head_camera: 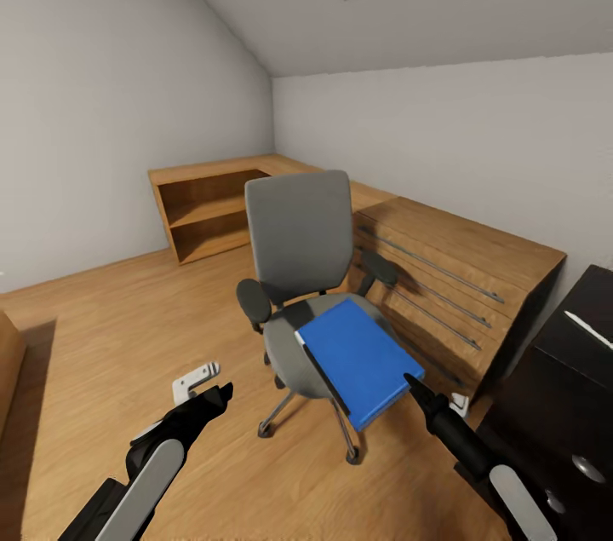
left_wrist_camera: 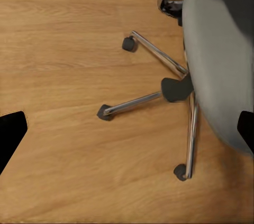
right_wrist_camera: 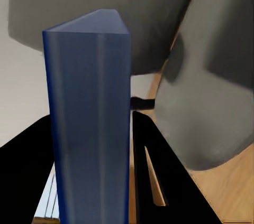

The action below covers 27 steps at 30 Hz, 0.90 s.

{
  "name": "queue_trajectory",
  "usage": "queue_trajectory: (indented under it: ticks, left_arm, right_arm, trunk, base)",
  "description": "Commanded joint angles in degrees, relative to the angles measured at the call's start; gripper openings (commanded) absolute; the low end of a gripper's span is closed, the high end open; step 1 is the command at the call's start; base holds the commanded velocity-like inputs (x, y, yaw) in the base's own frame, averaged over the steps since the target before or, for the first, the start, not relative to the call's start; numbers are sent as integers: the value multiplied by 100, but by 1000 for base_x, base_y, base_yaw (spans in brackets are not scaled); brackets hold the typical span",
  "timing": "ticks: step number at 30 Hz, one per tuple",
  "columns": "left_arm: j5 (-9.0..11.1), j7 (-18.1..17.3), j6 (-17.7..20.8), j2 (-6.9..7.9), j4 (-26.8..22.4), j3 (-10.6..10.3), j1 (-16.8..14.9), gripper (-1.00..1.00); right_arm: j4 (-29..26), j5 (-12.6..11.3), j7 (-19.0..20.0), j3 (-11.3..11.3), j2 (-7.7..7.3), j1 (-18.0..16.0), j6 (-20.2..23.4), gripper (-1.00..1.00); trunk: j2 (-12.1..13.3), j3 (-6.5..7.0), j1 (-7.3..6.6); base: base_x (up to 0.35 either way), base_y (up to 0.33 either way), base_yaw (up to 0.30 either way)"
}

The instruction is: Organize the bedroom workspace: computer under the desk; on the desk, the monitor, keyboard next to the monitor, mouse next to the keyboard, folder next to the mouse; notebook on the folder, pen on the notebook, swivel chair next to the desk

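Observation:
The swivel chair [head_camera: 300, 260] stands mid-floor, its grey back toward the wooden dresser. The bright blue folder [head_camera: 358, 358] is held up above its seat and overhangs the front edge. A thin dark strip with a white end runs along the folder's left side. My right gripper [head_camera: 415, 383] is at the folder's near corner, and in the right wrist view the folder [right_wrist_camera: 90, 129] stands between the black fingers [right_wrist_camera: 148, 182], shut on it. My left gripper [head_camera: 217, 396] hangs open low beside the chair's chrome base [left_wrist_camera: 153, 97]. The black desk [head_camera: 562, 371] fills the lower right, with a thin white pen [head_camera: 587, 330] on top.
A light wooden dresser [head_camera: 460, 268] with long bar handles stands behind the chair, and an open wooden shelf [head_camera: 204, 217] sits in the far corner. A small white flat piece [head_camera: 196, 379] is part of my left gripper. The ceiling slopes down toward the wall behind the dresser.

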Motion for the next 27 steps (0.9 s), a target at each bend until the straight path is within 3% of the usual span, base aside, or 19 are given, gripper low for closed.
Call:
queue_trajectory:
  ticks: [1,8,14,16,18,20,23,26,27]
  left_arm:
    - [28,45,9,5,-8,-10,-5,100]
    - [25,45,9,-3,-8,-11,-5,100]
    - [29,45,9,-4,-8,-11,-5,100]
    - [29,45,9,-6,-6,-14,-5,100]
    - [30,45,10,-10,-3,-17,-5,100]
    - [30,45,10,-11,2,-18,-5,100]
    - [30,45,11,-19,29,-19,-4,100]
    - [30,45,10,-32,66,-25,-5,100]
    - [30,45,10,-36,78,-27,-5,100]
  right_arm:
    - [-29,-40,-2,5,-2,-3,49,-100]
    - [-794,-21,-477,41,-27,28,98,-100]
    - [-1945,-19,-1163,41,-27,297,126,-100]
    - [-2433,6,-1755,46,-5,396,142,-100]
    - [-2953,108,-2743,66,44,470,147,-100]
    - [-3365,167,-3413,79,100,515,139,-100]
    - [-3764,197,-4017,80,199,605,133,-100]
    - [-3951,143,-4288,67,265,682,154,-100]
    - [-3991,72,-4183,63,278,706,176,-100]
  trunk:
    - [39,13,-26]
    - [320,139,-180]
    - [560,247,-312]
    - [640,282,-355]
    - [721,318,-399]
    - [801,354,-443]
    - [921,408,-509]
    - [1041,462,-575]
    - [1082,480,-597]
  base:
    - [-212,-26,0]
    - [-56,-7,0]
    - [-4,-1,0]
    - [0,0,0]
    - [0,0,0]
    - [0,0,0]
    - [0,0,0]
    - [0,0,0]
    - [0,0,0]
